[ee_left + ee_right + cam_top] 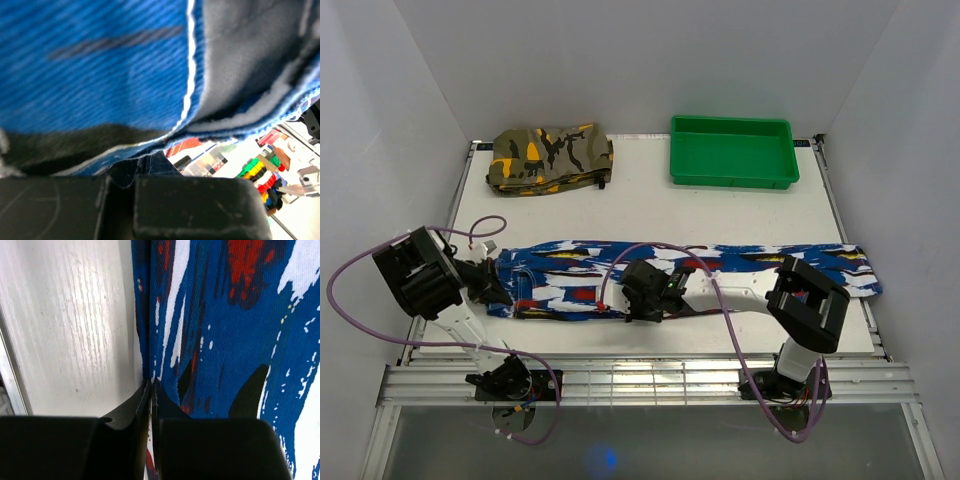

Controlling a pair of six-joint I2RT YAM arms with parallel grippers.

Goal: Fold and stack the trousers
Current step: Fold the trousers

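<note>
On the table (pixel 650 210), left end effector (pixel 503 290) and right end effector (pixel 642 305) clench the trousers (pixel 750 262).

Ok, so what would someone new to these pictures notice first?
The trousers, in a loud blue print, lie stretched left to right across the near half of the table. The left jaws are shut on their left end, and the right jaws on their near edge, left of the middle. Behind them, a folded camouflage garment sits far left and a green tray far right.
</note>
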